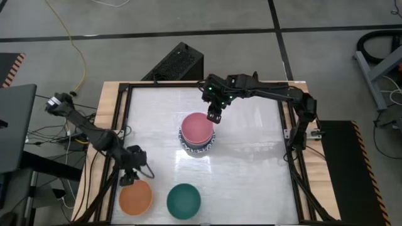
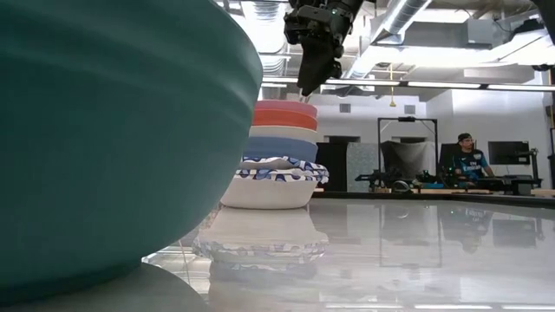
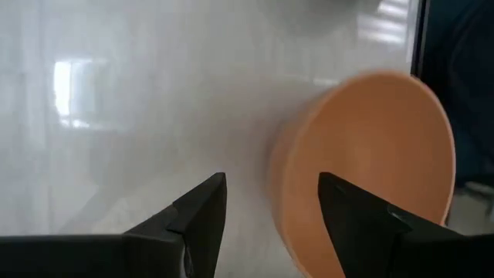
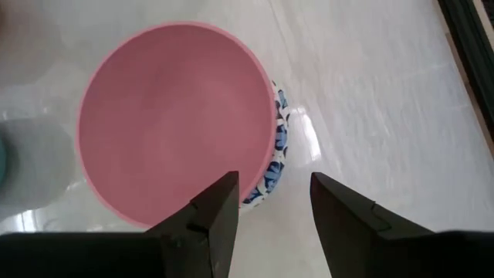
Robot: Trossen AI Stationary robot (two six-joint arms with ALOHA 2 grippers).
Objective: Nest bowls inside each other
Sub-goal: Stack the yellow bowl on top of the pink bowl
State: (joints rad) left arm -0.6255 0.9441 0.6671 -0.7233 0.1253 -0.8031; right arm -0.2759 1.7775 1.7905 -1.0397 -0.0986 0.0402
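Bowls: small round bowls are the job, and most already sit one inside the other.
Stack: the tall stack (image 1: 198, 135) stands near the middle of the white shiny tabletop (image 1: 251, 169).
Top bowl: a round pink bowl (image 4: 176, 120) sits on top of the stack.
Under it: in the low view I see a red bowl (image 2: 284, 120), then a cream bowl (image 2: 283, 133), then a dark blue bowl (image 2: 281, 149), then white bowls with blue-patterned rims (image 2: 276, 175).
Still out: a round orange bowl (image 1: 135, 197) and a round dark green bowl (image 1: 183, 199) sit alone near the front edge, just beside each other.
Right claw: the right claw (image 1: 214, 117) hangs over the back rim of the pink bowl, partly open, holding nothing.
Left claw: the left claw (image 1: 128, 178) is at the back rim of the orange bowl, partly open, still above the bowl, with the rim not yet between its fingers (image 3: 193, 212).
Done so far: I think most of the job is done.
Left to do: two bowls must still go into the stack.
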